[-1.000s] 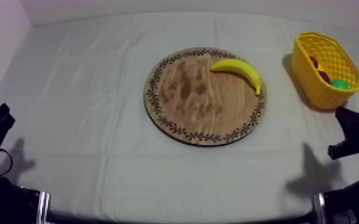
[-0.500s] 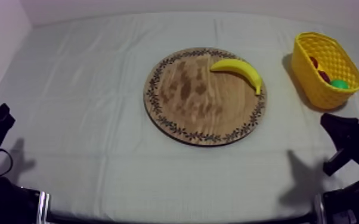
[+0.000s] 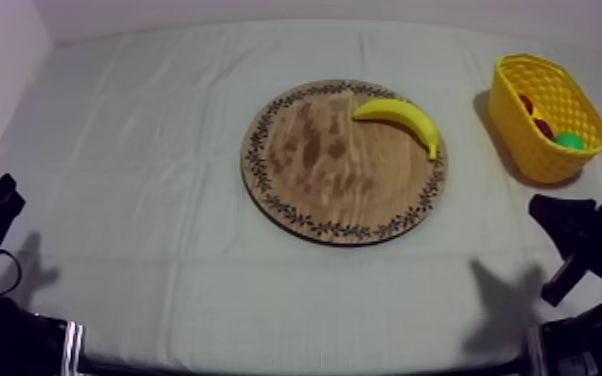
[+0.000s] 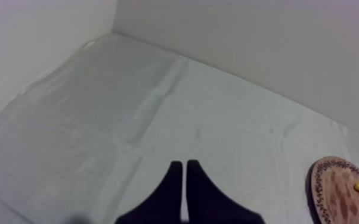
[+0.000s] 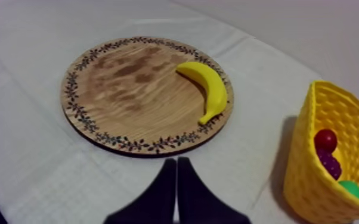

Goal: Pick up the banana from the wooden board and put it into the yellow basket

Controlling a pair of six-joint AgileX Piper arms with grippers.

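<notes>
Draping the surface point(image 3: 145, 150) in grey-white cloth, matt, creasing along faint fold lines.
Showing bare wood grain on the board point(image 3: 315, 170), brown-mottled, low in sheen, carrying a dark printed leaf pattern round the rim.
Reading as smooth moulded plastic on the banana point(image 3: 405, 117), yellow, catching a soft shine.
Showing open lattice weave on the yellow basket point(image 3: 525, 150), plastic-looking, slightly glossy.
Glinting smooth and shiny on the small red fruit point(image 5: 325, 140) inside it; looking duller on the purple grapes point(image 5: 330, 164).
Appearing plain black, smooth and matt on the left tool point(image 4: 182, 167) and the right tool point(image 5: 176, 162).
</notes>
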